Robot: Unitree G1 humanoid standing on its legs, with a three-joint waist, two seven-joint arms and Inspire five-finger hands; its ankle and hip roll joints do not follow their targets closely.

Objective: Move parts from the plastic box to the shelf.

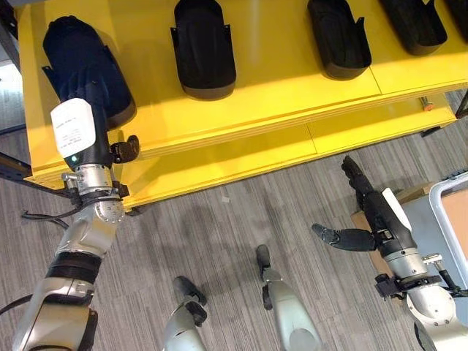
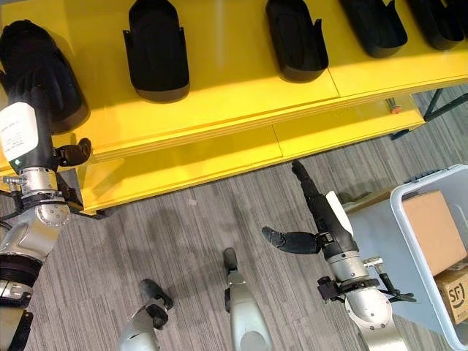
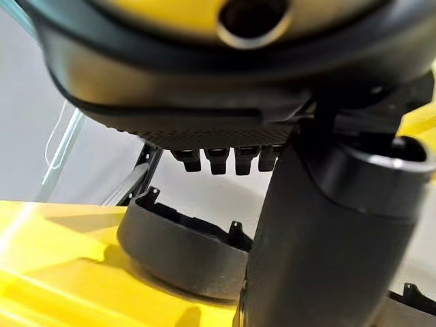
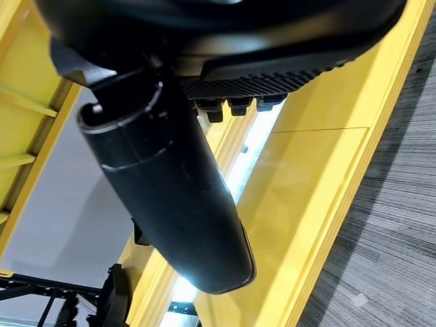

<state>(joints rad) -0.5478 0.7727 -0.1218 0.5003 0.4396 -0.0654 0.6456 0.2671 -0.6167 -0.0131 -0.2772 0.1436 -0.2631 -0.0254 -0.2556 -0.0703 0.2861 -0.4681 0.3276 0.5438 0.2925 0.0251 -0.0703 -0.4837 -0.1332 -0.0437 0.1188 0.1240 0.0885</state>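
Note:
The yellow shelf (image 1: 278, 88) carries a row of several black moulded parts. My left hand (image 1: 95, 152) lies over the leftmost part (image 1: 77, 47), fingers stretched along it and thumb (image 1: 126, 149) sticking out sideways, off the part. The left wrist view shows this leftmost part on the shelf below my fingers. My right hand (image 2: 323, 213) hovers above the floor in front of the shelf, open and empty, fingers pointing at the shelf. The grey plastic box (image 2: 380, 227) stands at the far right beside that arm.
A lower yellow shelf level (image 1: 219, 164) juts out toward me below the top one. Cardboard boxes (image 2: 431, 227) sit inside the plastic box. Dark frame legs (image 1: 14, 170) flank the shelf at both ends. Grey striped floor (image 1: 219, 227) lies between the shelf and me.

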